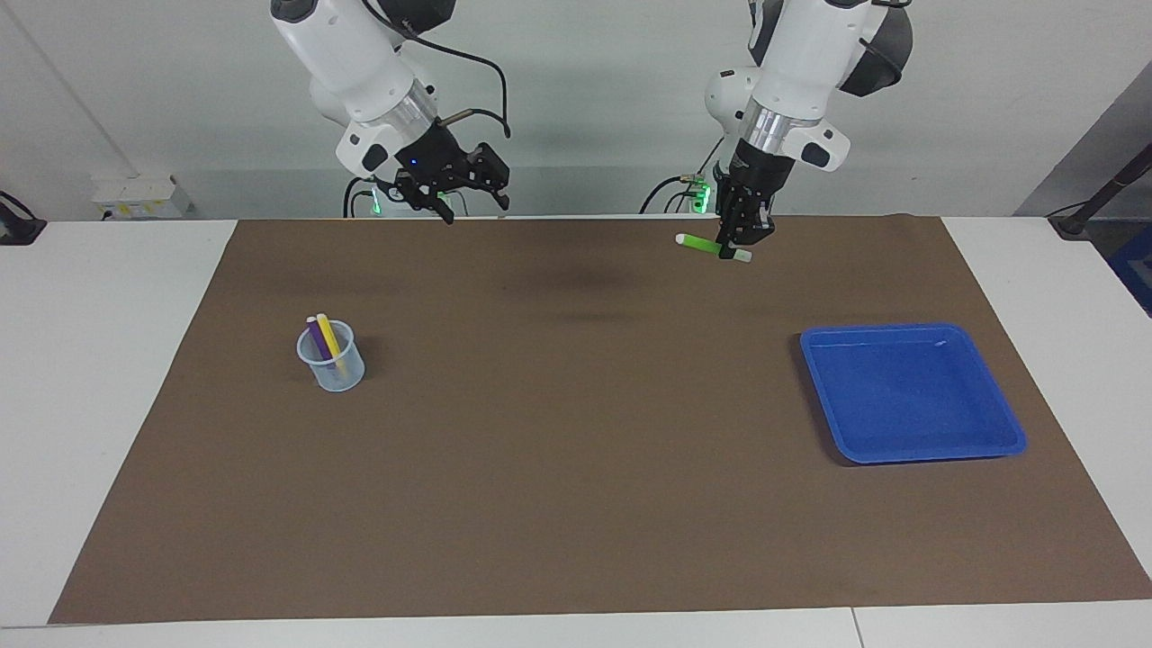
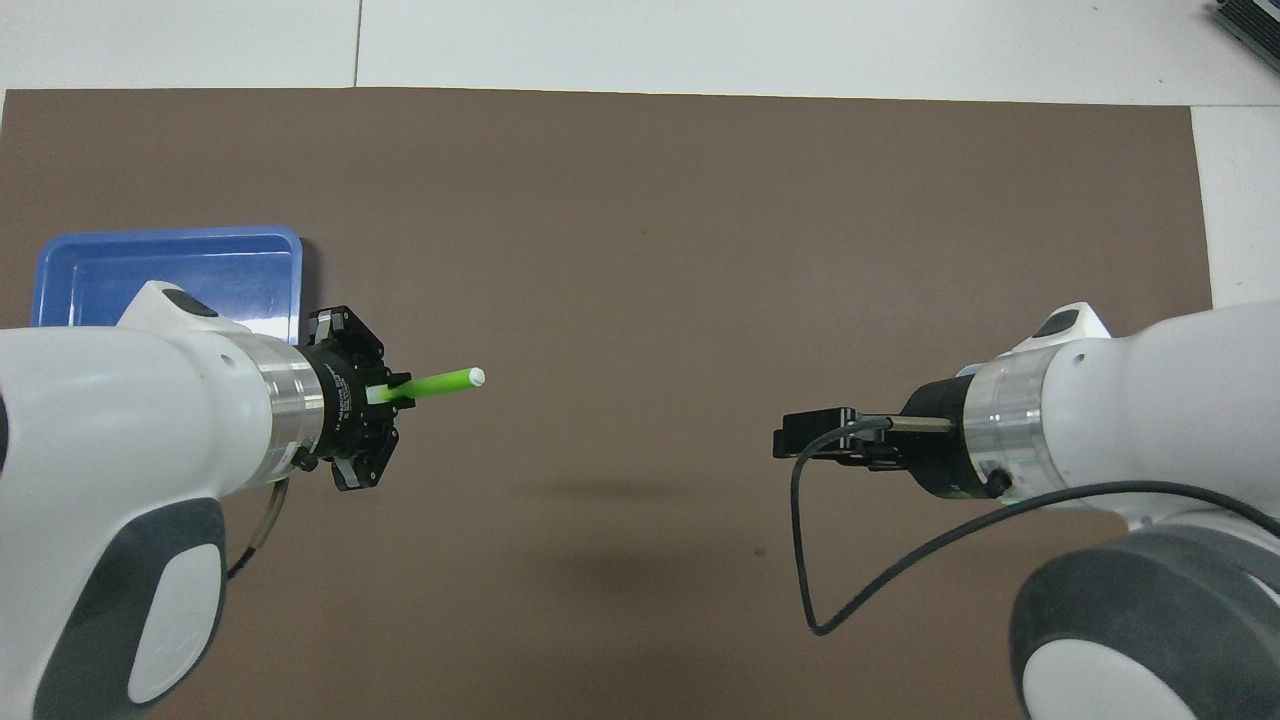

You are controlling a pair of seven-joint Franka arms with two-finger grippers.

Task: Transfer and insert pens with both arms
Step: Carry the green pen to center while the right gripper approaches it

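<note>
Green pen (image 1: pixel 706 244): slim bright-green barrel, pale cap at each visible end, held roughly level in the air over the brown mat (image 1: pixel 576 504), over the strip nearest the robots. It is clamped near one end by the left gripper (image 1: pixel 740 241), whose fingertips are closed tight on the barrel. Most of the pen's length is seen sticking out past the gripper toward the right arm's end of the table, the white tip leading; in the overhead view the barrel (image 2: pixel 430 383) is tilted slightly off level.

Right gripper (image 1: pixel 472 200) is raised over the mat edge nearest the robots, pointed toward the left gripper, well apart from the pen. Its fingers are spread wide and nothing is held between them.

Purple pen (image 1: pixel 317 338) and yellow pen (image 1: pixel 329 338) are stood leaning together in a clear plastic cup (image 1: pixel 335 371) on the mat toward the right arm's end, pale caps up, tops above the rim. In the overhead view the cup is hidden by the right arm.

Blue tray (image 1: pixel 990 439), square with a raised rim, is set on the mat toward the left arm's end, nothing seen in it. In the overhead view its lower half is covered by the left arm.
</note>
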